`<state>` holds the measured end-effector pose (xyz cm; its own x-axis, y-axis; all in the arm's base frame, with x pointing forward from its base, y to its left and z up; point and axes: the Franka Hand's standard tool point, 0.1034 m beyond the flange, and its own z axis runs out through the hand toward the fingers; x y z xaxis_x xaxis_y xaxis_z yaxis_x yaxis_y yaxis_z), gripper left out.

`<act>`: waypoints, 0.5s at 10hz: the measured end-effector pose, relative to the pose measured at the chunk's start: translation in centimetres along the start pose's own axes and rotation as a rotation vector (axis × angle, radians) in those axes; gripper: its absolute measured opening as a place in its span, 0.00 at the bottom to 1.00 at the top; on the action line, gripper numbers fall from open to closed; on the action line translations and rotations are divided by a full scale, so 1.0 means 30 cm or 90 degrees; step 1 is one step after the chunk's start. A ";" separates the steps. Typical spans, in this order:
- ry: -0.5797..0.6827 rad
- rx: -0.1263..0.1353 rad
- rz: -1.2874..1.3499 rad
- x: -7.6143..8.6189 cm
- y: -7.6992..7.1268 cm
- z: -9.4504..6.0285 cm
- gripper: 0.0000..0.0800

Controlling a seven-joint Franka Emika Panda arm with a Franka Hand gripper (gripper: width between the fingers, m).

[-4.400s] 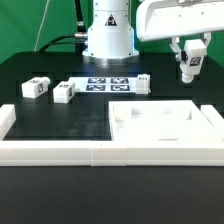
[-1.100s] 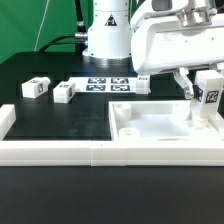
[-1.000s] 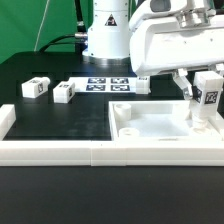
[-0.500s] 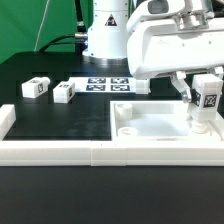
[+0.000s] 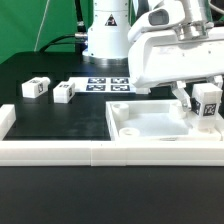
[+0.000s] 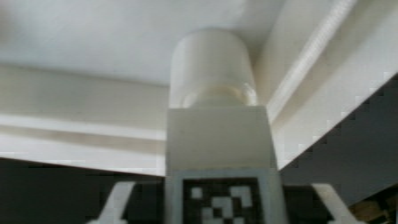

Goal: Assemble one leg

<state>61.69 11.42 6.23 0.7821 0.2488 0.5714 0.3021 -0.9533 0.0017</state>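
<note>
**The leg (image 5: 208, 107) clamped upright at the panel's corner**

In the exterior view the end effector (image 5: 204, 98) is clenched on the leg. It grips the small white block from both sides, with the black-and-white tag facing the camera. The leg stands upright over the large white panel (image 5: 150, 128), at the panel's corner on the exterior view's right. The leg's lower end reaches down to the raised rim there. Whether it already touches the panel cannot be told from this angle.

The wrist view looks along the leg (image 6: 219, 150). The tagged block fills the near part of the picture, and the panel's rounded white corner socket shows beyond its end. The contact point itself is hidden by the block.

Two more pegs of the same kind (image 5: 37, 88) (image 5: 65, 92) lie on the black counter (image 5: 60, 118), well apart from the panel on the exterior view's left. The marker board (image 5: 106, 84) lies flat just beyond them, near the arm's base. A long white rail (image 5: 90, 152) runs across the counter, touching the panel's front side.
</note>
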 end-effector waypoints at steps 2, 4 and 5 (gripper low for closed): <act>0.000 0.000 0.000 -0.003 -0.004 -0.002 0.36; -0.011 0.003 0.000 -0.008 -0.004 0.003 0.36; -0.011 0.003 0.000 -0.008 -0.004 0.003 0.57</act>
<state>61.50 11.50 6.02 0.7913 0.2522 0.5570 0.3051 -0.9523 -0.0021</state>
